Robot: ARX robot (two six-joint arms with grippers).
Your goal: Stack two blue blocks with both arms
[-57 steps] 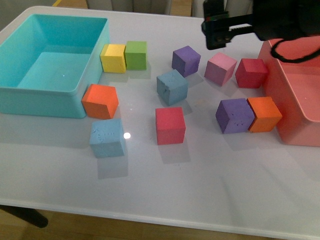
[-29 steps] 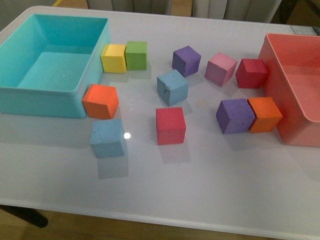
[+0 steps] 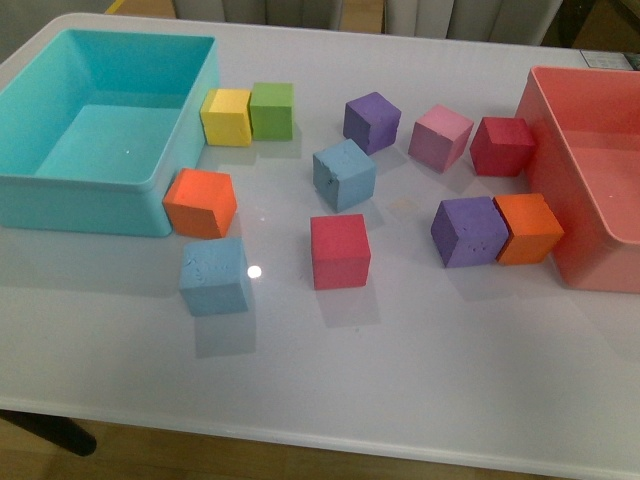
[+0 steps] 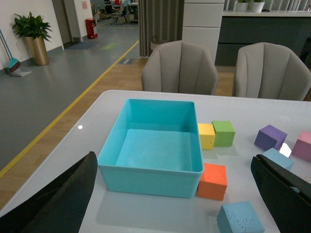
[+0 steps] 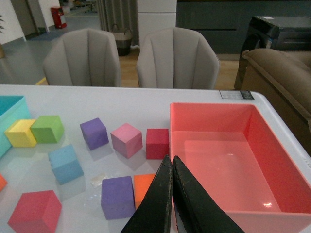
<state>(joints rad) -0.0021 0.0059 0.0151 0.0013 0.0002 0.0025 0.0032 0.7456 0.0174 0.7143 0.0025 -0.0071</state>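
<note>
Hands show only in the wrist views. The left hand point(image 4: 173, 162) is held up off the bench point(image 3: 420, 380), pointing level and forward, its two black fingers point(image 4: 58, 204) spread wide apart with nothing between them. The teal bin point(image 4: 146, 172) sits straight ahead of it, framed by the fingers. The near blue block point(image 3: 214, 276) lies flat on the bench, low and close by one left-hand finger, just this side of the orange cube point(image 4: 213, 180) that sits beside the bin wall. The far blue block point(image 3: 344, 174) sits further out from the left hand, past the same finger, and is apart from the near one, so nothing is stacked. The right hand point(image 5: 171, 158) is also raised and pointing forward, with its fingers point(image 5: 160, 204) pressed together into one thin wedge, gripping nothing. The pink bin point(image 5: 291, 194) is just off to one side of it and the purple cube point(image 5: 116, 196) is close on the other side. The far blue block is well out on that purple-cube side. A small sticker point(image 5: 236, 94) sits on the bench edge beyond the pink bin, its text too small to read.
</note>
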